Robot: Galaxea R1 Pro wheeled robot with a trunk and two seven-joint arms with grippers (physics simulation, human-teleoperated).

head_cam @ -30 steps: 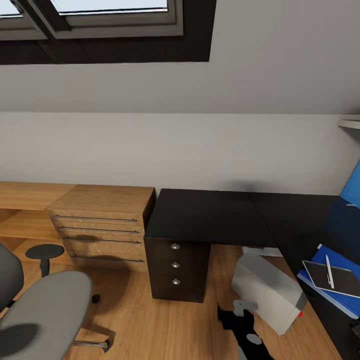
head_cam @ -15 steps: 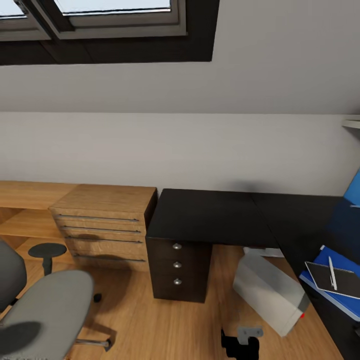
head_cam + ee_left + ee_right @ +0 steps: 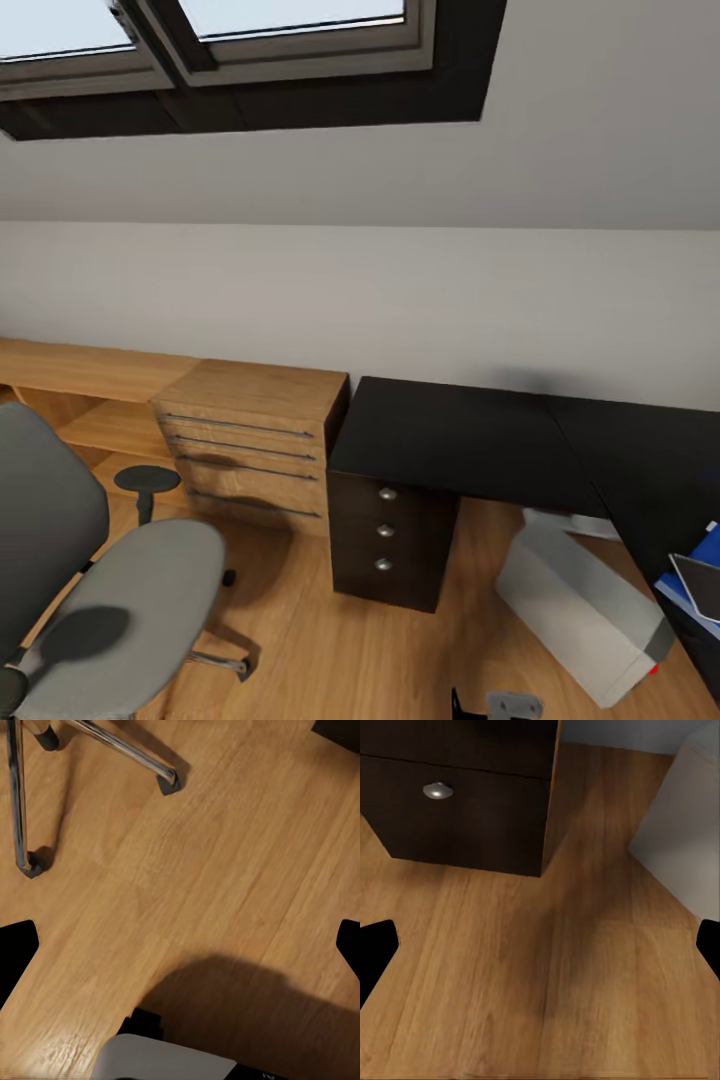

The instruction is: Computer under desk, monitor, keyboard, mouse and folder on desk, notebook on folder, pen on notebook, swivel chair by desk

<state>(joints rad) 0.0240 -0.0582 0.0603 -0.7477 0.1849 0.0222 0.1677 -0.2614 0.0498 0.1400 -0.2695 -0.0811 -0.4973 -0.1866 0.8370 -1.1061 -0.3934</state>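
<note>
A: Where is there room to move?

B: The wood floor (image 3: 330, 640) is open between the grey swivel chair (image 3: 110, 590) at the robot's left and the black desk (image 3: 480, 440) ahead. The chair's metal legs (image 3: 90, 750) spread over the boards near the left arm. The desk turns a corner and runs along the right side, its front edge over the white computer (image 3: 585, 610), which lies tilted on the floor under it.

A: What holds things?

B: A black drawer unit (image 3: 390, 540) with three round knobs stands under the desk's left end; all its drawers are shut. Just beside it is a wooden chest of drawers (image 3: 255, 440), also shut, touching a low wooden shelf (image 3: 70, 385) along the wall.

A: The task's things?

B: At the right edge, on the desk, a blue folder (image 3: 690, 590) carries a dark notebook (image 3: 703, 582), both cut off by the frame.

A: And the grippers?

B: The left gripper (image 3: 180, 960) has its dark fingertips (image 3: 16, 952) spread wide over bare floor, holding nothing. The right gripper (image 3: 540, 952) is equally wide apart and empty, facing the drawer unit and the computer's side.
</note>
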